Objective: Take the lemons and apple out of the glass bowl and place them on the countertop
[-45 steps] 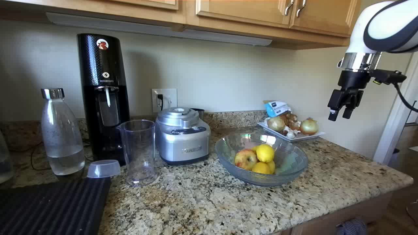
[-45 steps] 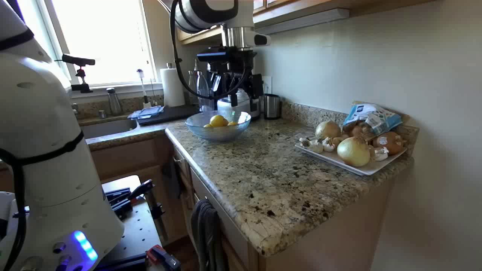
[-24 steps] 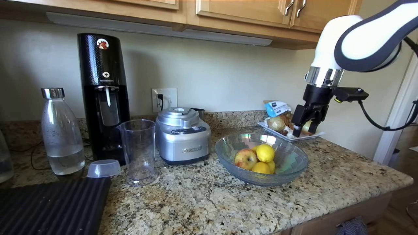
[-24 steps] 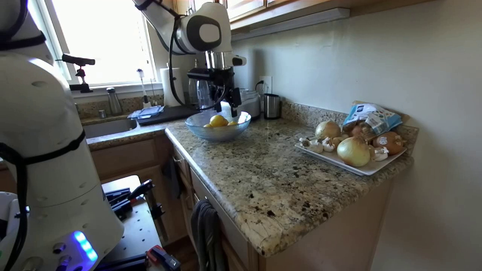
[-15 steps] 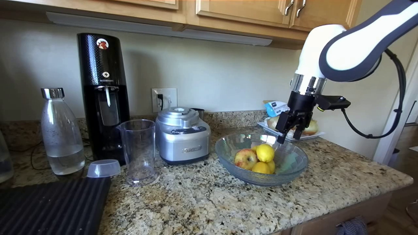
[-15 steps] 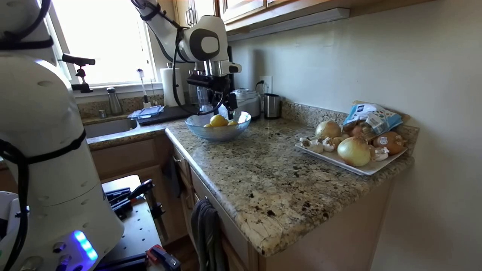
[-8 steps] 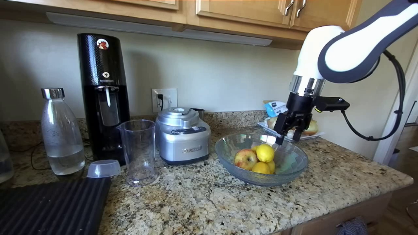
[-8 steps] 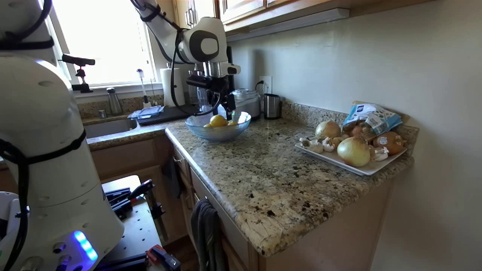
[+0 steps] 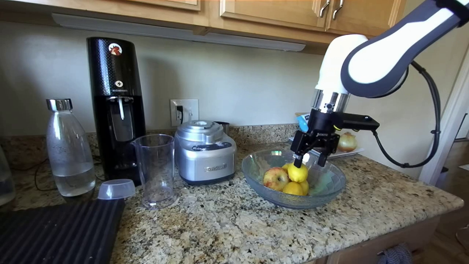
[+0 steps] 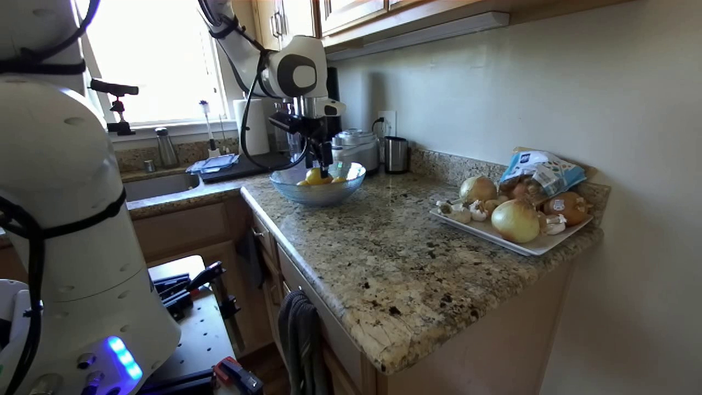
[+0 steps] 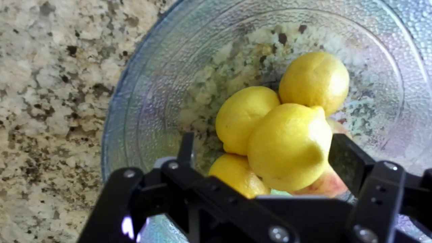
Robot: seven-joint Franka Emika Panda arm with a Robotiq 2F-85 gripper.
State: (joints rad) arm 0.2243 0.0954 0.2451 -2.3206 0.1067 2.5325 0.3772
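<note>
— Tool (image 9: 310, 162) has moved since half a second ago: lower, and further in over the fruit. Fruit hasn't shifted.
— Tool state?
— Spread. Wrist view puts the top lemon (image 11: 288, 148) between the fingers (image 11: 352, 165): just beside one, well apart from the other.
— Contact?
— Can't tell. One fingertip overlaps that lemon in an exterior view, but depth is hard to read.
— Rest of the fruit?
— All in the glass bowl (image 9: 324, 190). Three more lemons (image 11: 248, 116) bunched around the top one; apple (image 9: 274, 179) beside them, mostly hidden in the wrist view.
— Bowl?
— Upright on the counter (image 9: 220, 231), food processor (image 9: 205, 157) near it.
</note>
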